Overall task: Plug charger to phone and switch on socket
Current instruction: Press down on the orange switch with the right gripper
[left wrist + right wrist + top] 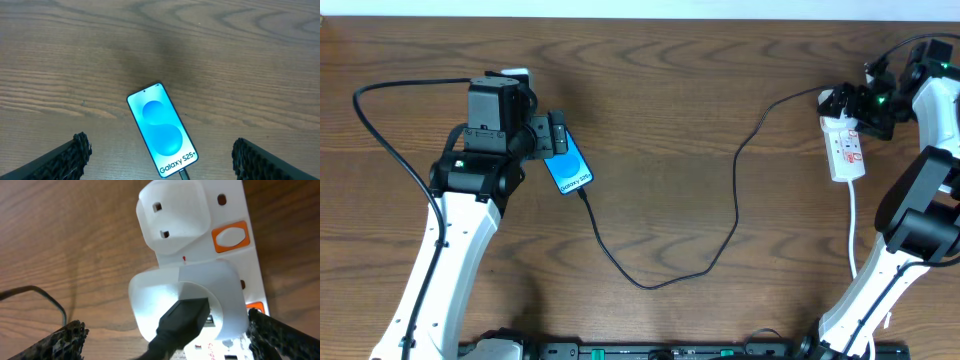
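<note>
The phone (pixel 161 129) lies flat on the wooden table with its blue screen lit, and the charger's small plug (pixel 184 175) sits in its bottom port. My left gripper (pixel 160 152) hovers open above the phone's lower end, fingers wide on either side, touching nothing. The charger cable (pixel 650 284) loops across the table to the socket (pixel 847 152). There its black plug (pixel 182 325) sits in a white adapter (pixel 165 295) on the strip. My right gripper (pixel 167 332) is open over the adapter, near an orange switch (pixel 231 236).
An empty white socket (pixel 172 215) sits in the strip beside the adapter. The socket's white cord (pixel 853 235) runs toward the front past the right arm's base. A thick black robot cable (pixel 390 140) curves along the left arm.
</note>
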